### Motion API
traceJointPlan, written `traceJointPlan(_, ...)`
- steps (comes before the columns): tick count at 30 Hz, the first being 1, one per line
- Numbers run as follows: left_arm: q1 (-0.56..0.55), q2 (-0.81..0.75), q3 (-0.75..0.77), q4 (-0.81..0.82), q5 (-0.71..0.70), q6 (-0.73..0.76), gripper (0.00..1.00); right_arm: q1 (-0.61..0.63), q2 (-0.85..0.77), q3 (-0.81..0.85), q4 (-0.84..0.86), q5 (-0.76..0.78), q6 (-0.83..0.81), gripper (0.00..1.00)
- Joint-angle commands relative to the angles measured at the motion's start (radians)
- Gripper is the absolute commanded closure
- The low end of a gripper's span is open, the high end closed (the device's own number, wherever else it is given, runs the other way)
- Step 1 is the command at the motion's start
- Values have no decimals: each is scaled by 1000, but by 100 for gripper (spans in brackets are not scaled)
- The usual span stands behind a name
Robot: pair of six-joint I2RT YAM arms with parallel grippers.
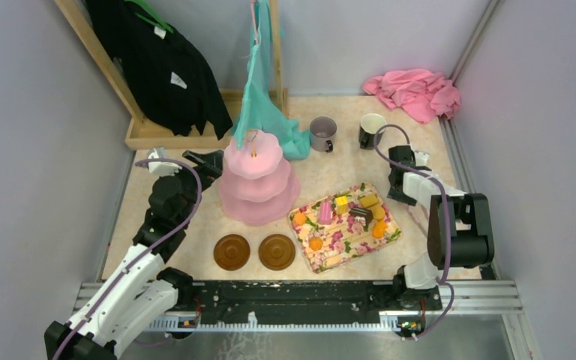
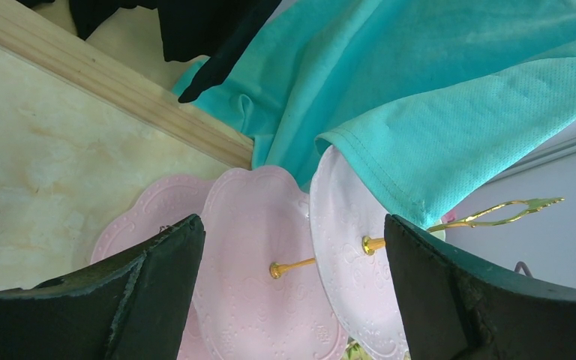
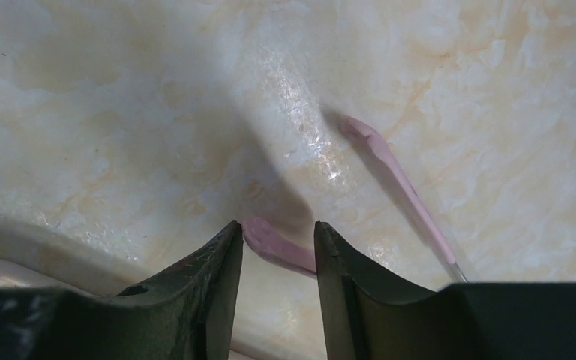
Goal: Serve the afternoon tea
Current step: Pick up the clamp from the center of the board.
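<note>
— Where is the stand to be found?
— The pink stand [image 1: 259, 187] is set left of centre on the table [image 3: 120, 112], its top tier draped by a teal cloth [image 2: 420, 90]. It is flanked by the left gripper [image 2: 292, 222], whose jaws are spread wide, with nothing held.
— And the cakes?
— The cakes [image 1: 341, 204] are laid on a flowered tray [image 1: 311, 251] right of the stand. The brown discs [image 1: 232, 252] are placed in front, and the grey mug [image 1: 322, 133] and black mug [image 1: 371, 130] behind.
— The right gripper?
— The right gripper [image 3: 277, 225] is held low, just right of the tray. A pink strip [image 3: 281, 249] is seen between its half-closed jaws. Whether it is pinched cannot be told.
</note>
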Motion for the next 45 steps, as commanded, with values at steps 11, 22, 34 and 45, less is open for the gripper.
traceJointPlan(11,-8,3,-10,14,10,-18,6,-7,-21,-13,0,28,15,84)
traceJointPlan(22,-9,26,-10,22,18,-20,6,-3,-36,20,-22,83,-3,100)
traceJointPlan(34,-18,59,9,29,24,-14,6,45,-135,128,-92,264,-51,100)
traceJointPlan(45,-21,1,26,-38,-5,20,4,199,-202,277,-162,336,-92,100)
